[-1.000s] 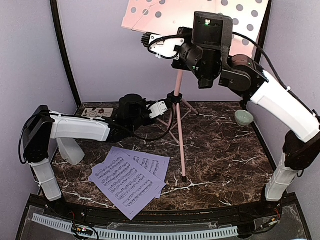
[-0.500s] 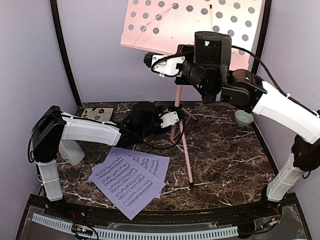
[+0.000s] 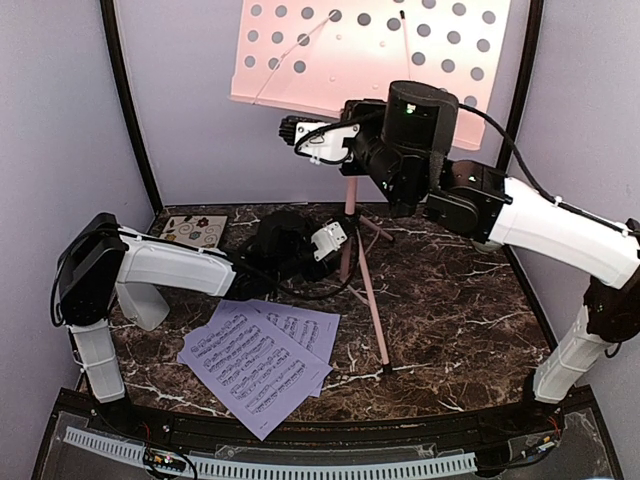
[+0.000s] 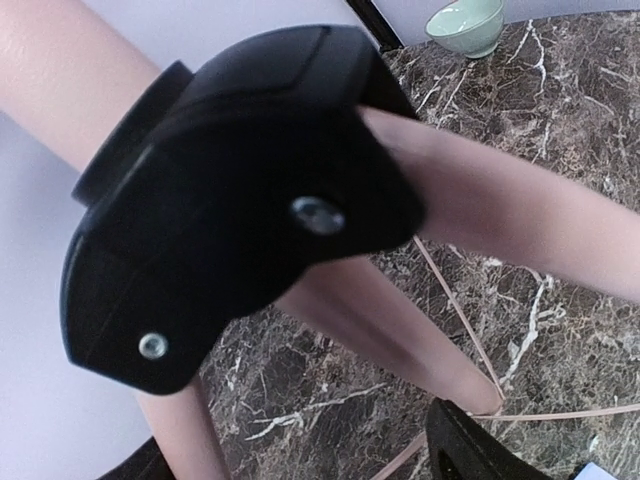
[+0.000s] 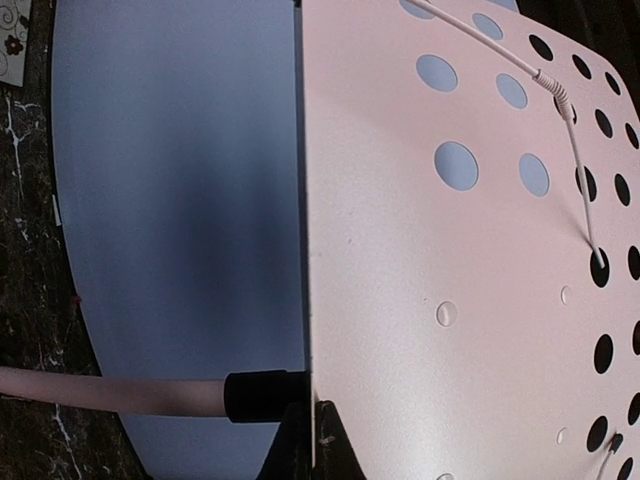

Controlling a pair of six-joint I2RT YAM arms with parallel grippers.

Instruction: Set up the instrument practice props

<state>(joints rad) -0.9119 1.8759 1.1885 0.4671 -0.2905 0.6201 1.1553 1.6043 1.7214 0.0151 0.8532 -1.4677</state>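
Observation:
The pink music stand stands at the back of the table, its perforated plate (image 3: 370,60) high up on a thin pole (image 3: 350,200). My right gripper (image 3: 298,133) is shut on the plate's lower edge; in the right wrist view the closed fingertips (image 5: 312,425) pinch that edge beside the plate (image 5: 450,250). My left gripper (image 3: 335,240) is open next to the black tripod hub (image 4: 230,190), its jaws wide apart below the hub and the pink legs (image 4: 390,330), holding nothing. The lavender sheet-music pages (image 3: 255,358) lie flat at the front left.
A floral tile (image 3: 195,230) lies at the back left. A pale-green bowl (image 4: 465,25) sits at the back right, behind my right arm. Thin tripod legs (image 3: 372,300) reach forward across the marble table (image 3: 450,320). Purple walls enclose the sides and back.
The left gripper has opened and let go of the stand near the hub. The right gripper has come down and left with the plate; the front leg's foot has shifted right.

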